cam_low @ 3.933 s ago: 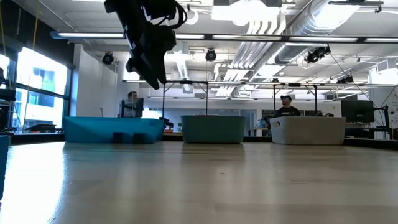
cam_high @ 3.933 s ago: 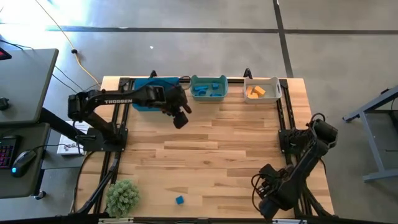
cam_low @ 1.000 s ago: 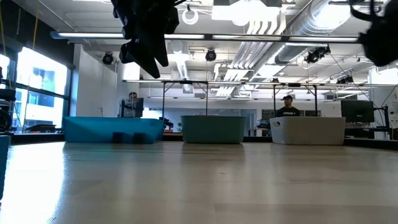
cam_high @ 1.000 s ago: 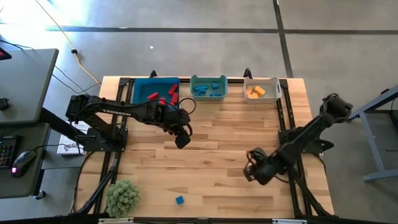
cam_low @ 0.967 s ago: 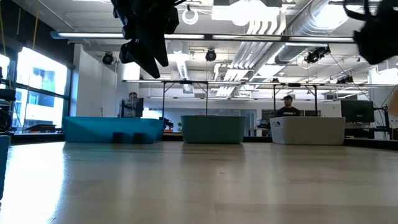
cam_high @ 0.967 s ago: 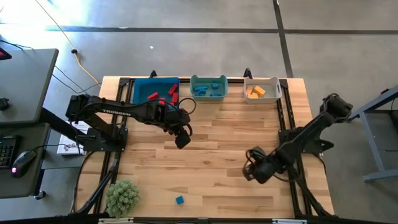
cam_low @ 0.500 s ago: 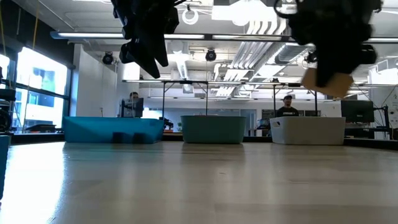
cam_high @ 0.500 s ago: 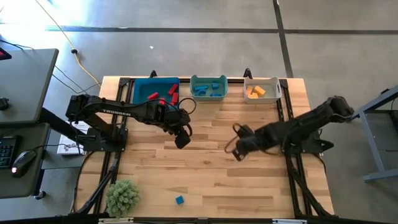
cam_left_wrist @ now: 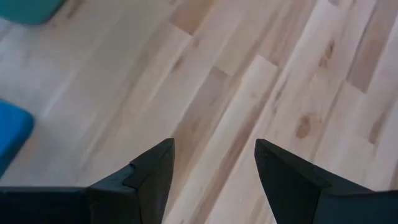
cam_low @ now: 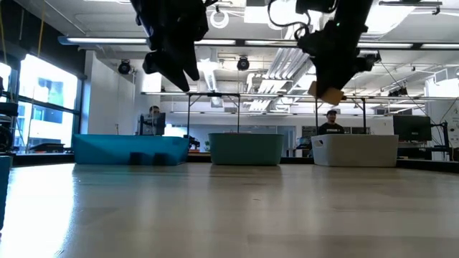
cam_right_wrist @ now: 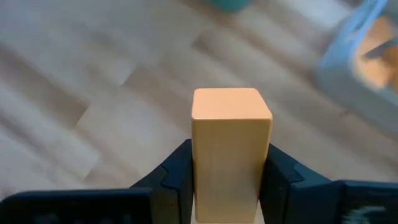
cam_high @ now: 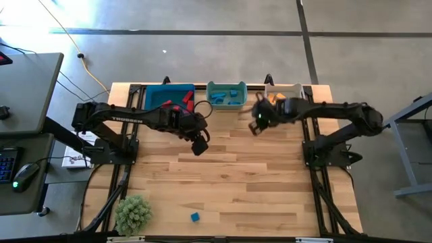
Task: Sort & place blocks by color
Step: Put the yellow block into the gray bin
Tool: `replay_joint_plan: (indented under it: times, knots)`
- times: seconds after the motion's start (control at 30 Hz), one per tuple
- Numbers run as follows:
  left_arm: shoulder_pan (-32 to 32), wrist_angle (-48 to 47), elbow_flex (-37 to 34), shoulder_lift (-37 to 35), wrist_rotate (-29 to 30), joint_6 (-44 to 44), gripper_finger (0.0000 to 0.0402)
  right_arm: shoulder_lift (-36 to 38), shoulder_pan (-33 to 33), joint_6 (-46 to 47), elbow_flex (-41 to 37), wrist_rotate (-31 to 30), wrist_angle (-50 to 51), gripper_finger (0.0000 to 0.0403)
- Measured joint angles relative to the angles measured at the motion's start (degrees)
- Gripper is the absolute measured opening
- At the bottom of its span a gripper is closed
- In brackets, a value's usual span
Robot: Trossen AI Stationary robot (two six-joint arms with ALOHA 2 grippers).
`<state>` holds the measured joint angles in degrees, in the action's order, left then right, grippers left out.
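My right gripper hangs over the table just in front of the white-grey bin, shut on an orange block, which also shows in the low view. My left gripper stands open above the bare table, near the blue bin holding red blocks. Nothing is between its fingers. The teal bin holds blue blocks, the white-grey one orange blocks. One blue block lies near the front edge. My right gripper pinches the orange block by two opposite sides between its two fingers. The fingers slant downward. The block sticks out past the fingertips and hangs well clear of the table.
A green plant stands at the near left corner. The three bins line the far edge, seen in the low view as blue, teal and white-grey. People sit in the room behind.
My right gripper has swung from the near right part of the table toward the far edge, rising and rolling as it went, picking up the orange block on the way. It now hangs just in front of the white-grey bin.
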<state>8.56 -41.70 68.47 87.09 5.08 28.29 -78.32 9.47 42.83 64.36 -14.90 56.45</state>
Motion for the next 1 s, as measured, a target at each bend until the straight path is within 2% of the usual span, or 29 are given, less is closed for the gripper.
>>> replay_joint_plan:
  times: [0.17,0.57,0.8,1.0]
  knots:
    - [2.11,3.25,0.00,0.00,0.09,-0.16,0.0213,0.00,10.00,-4.88,0.23,-1.31,0.39,0.0102]
    - [4.67,14.02,0.00,0.00,0.09,-10.42,0.0213,0.00,28.37,-11.97,0.23,-3.76,0.50,0.0102]
    - [5.72,14.66,0.00,0.00,0.09,-15.49,0.0213,0.00,34.59,-13.41,0.02,-3.70,-0.16,0.0102]
    - [6.69,14.68,0.00,0.00,0.09,-19.77,0.0213,0.00,37.18,-13.20,-5.00,-2.99,-5.92,0.0102]
